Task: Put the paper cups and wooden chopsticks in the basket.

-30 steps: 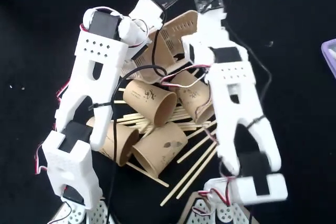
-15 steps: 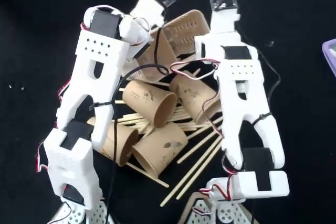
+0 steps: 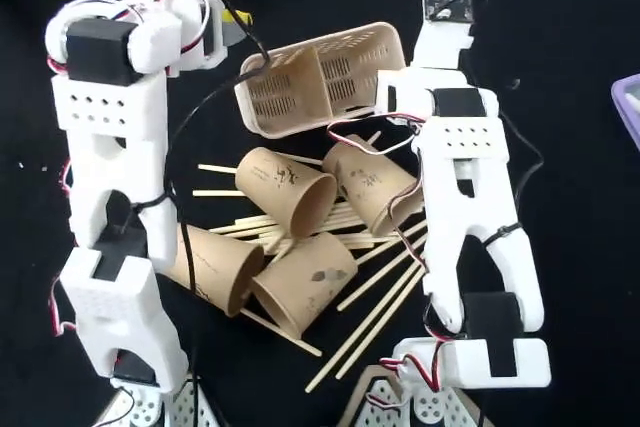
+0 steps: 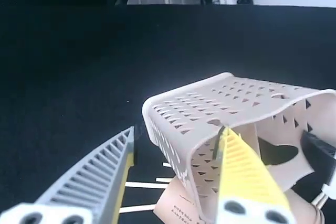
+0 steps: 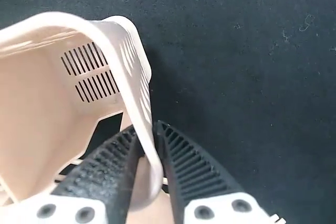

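Observation:
The beige slotted basket [image 3: 320,77] lies tipped on its side at the back of the black table. My right gripper [image 5: 148,129] is shut on the basket's rim [image 5: 137,72], one black finger on each side of the wall; from above it [image 3: 386,97] sits at the basket's right end. My left gripper [image 4: 176,129] is open, just left of the basket [image 4: 236,103] and apart from it. Several brown paper cups [image 3: 287,189] lie on their sides in a heap in front of the basket, over scattered wooden chopsticks [image 3: 372,297]. One cup's edge [image 4: 176,208] and a chopstick [image 4: 142,184] show below the left fingers.
A purple container's corner [image 3: 628,107] pokes in at the right edge. Both arm bases stand at the table's front edge, left [image 3: 125,347] and right [image 3: 480,357]. Bare black cloth spreads to the far right and far left of the heap.
My left arm has drawn back to the left and away from the basket. My right gripper has shut on the rim, and the basket now lies uncovered.

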Available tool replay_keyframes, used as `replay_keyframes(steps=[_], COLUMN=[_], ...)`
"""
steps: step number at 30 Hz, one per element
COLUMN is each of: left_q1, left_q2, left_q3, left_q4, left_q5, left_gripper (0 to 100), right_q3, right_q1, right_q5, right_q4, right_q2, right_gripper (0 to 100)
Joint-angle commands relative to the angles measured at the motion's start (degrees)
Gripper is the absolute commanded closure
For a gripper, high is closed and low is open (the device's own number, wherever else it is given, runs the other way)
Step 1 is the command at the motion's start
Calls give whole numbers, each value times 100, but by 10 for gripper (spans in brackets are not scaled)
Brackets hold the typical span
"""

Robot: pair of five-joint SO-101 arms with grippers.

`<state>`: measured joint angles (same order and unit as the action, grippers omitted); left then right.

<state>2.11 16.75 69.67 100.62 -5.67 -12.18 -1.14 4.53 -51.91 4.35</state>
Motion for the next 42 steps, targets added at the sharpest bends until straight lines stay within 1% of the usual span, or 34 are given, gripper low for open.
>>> replay_keyframes(steps=[1, 4, 9, 11, 14, 16, 21, 25, 28, 31, 33, 37, 39, 42], left_q1=[224, 462, 374, 321, 224, 233, 136, -189, -418, -435, -426, -426, -426, -479], left_q2=[-668, -1090, -1433, -1459, -1468, -1451, -1398, -1468, -1433, -1398, -1398, -1459, -1468, -1477], left_q3=[-180, -998, -2378, -2695, -2765, -2818, -2914, -3125, -3143, -3257, -3538, -4295, -4479, -4391], left_q4=[35, 26, -18, -229, -510, -536, -360, -308, -114, -79, -369, -1266, -1521, -1609], left_q5=[-88, -88, -97, -299, -782, -897, -879, -879, -879, -879, -879, -879, -879, -879], left_gripper=[741, 741, 741, 741, 740, 739, 740, 740, 740, 739, 739, 740, 740, 740], right_q3=[532, 699, 1332, 1543, 1604, 1587, 1710, 2088, 2519, 2949, 3204, 3565, 3653, 3697], right_q1=[26, 0, -202, -325, -466, -501, -510, -360, -264, -246, -264, -281, -290, -281], right_q5=[53, 53, 26, 18, 44, 44, 18, 35, 26, 35, 44, 53, 53, 9], right_q4=[-35, -167, -905, -1116, -1187, -1178, -1081, -1037, -1143, -1442, -1670, -1969, -2004, -1969], right_q2=[418, 418, 418, 418, 418, 400, -57, -681, -1147, -1481, -1657, -1833, -1851, -1877], right_gripper=[988, 988, 988, 988, 988, 988, 988, 988, 988, 988, 988, 988, 988, 988])
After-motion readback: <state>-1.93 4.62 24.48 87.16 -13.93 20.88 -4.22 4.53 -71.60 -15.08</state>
